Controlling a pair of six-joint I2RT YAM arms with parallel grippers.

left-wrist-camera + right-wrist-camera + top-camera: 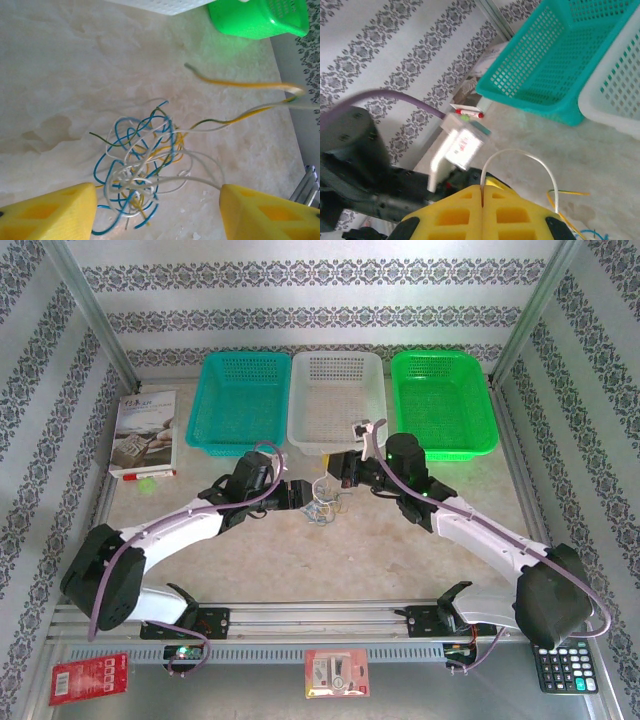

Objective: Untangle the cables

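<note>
Left gripper (157, 197): I log yellow jaws spread wide and empty, with the cables (140, 160), a blue, white and yellow tangle, lying between and just past them on the table (60, 75). Right gripper (482, 192): jaws pressed together on one whitish wire (515, 150) looping up from the seam. Beyond, I list a teal basket (240, 400), white basket (335, 395) and green basket (445, 400).

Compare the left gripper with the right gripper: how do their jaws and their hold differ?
The left gripper stands open, jaws wide apart; the right gripper is shut. The left gripper holds nothing, facing the tangle of cables; the right gripper pinches a white wire. Both have yellow fingers.
</note>
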